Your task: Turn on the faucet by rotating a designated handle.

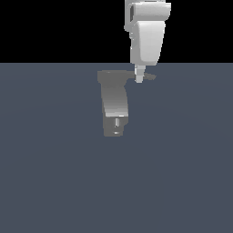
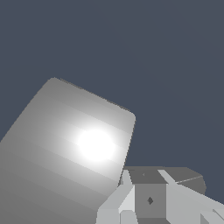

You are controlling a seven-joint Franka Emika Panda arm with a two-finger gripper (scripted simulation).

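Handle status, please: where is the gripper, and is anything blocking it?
Gripper down at the handle, jaw state unclear. Faucet upright on the floor. Nothing else near.

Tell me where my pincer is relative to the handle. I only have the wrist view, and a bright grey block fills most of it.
Observer: In the exterior view the pincer overlaps the handle partway along, short of its pointed tip. I cannot confirm contact.
Operator: Which way does the handle point?
Observer: It projects from the top of the faucet toward the exterior view's right.
Operator: And the spout?
Observer: The spout nub is at the opposite end of the faucet body, well away from the pincer.
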